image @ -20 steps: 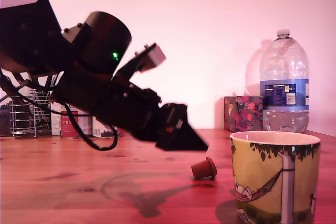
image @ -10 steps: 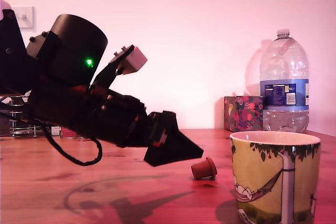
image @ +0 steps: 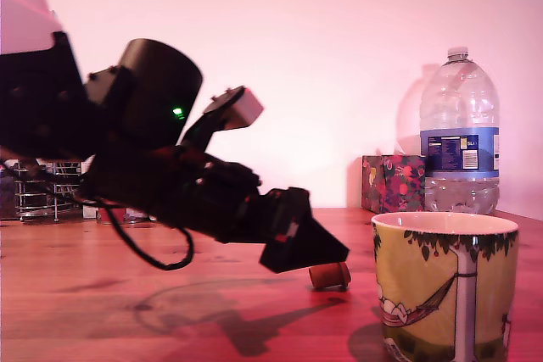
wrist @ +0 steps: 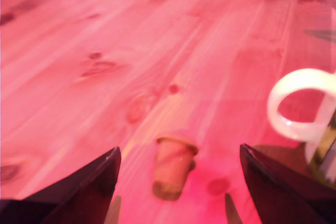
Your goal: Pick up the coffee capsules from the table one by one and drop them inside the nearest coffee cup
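Note:
A small reddish-brown coffee capsule [image: 331,275] lies on the wooden table [image: 102,320], just to the exterior view's left of the yellow coffee cup [image: 445,290] with its leaf border and hammock drawing. My black gripper [image: 333,253] slopes down from the exterior view's left, and its tip hangs right over the capsule, hiding the top of it. In the wrist view the capsule [wrist: 173,167] lies on its side on the table [wrist: 79,40], between the two dark fingers [wrist: 92,190]. The gripper [wrist: 179,150] is open and holds nothing. The cup's pale handle [wrist: 296,106] shows beside one finger.
A big water bottle [image: 459,137] and a floral box [image: 393,183] stand at the back on the exterior view's right. A wire rack [image: 34,188] and printed tins [image: 114,212] stand behind the arm at the back left. The arm's cable [image: 153,252] droops over the table.
The gripper drew back to the exterior view's left, then came forward to the right and lower, so its tip now hangs over the capsule. The cup has not moved.

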Controlling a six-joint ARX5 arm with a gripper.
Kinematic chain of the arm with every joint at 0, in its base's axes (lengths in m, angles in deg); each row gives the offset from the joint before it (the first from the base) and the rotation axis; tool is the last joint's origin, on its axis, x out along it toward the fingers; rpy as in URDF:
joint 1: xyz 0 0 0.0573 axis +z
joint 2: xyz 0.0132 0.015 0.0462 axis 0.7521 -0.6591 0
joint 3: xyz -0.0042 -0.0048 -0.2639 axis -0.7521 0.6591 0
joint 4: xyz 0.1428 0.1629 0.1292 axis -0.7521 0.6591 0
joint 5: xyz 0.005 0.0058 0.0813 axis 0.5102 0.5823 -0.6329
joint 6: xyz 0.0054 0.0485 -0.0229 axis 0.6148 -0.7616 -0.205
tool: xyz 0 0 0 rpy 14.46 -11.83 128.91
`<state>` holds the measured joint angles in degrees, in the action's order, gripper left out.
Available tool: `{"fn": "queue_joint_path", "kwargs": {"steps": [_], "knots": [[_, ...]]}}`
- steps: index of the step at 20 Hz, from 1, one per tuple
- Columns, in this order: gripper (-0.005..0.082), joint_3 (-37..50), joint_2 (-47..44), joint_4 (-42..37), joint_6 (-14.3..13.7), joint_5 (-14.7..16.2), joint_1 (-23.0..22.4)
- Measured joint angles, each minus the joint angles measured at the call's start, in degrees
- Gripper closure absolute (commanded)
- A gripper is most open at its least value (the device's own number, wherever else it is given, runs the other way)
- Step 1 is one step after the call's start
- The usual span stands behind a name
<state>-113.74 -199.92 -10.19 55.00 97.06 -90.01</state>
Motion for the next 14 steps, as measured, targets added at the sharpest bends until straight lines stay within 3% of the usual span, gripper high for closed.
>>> {"fn": "queue_joint_path", "kwargs": {"steps": [5,10,14], "knots": [[0.0118,-3.63,-1.79,6.23,0.00,1.16,-0.02],[0.0223,-3.74,-1.79,8.37,0.02,1.42,-0.02],[0.0229,-4.22,-1.79,10.16,0.00,1.57,-0.02]]}}
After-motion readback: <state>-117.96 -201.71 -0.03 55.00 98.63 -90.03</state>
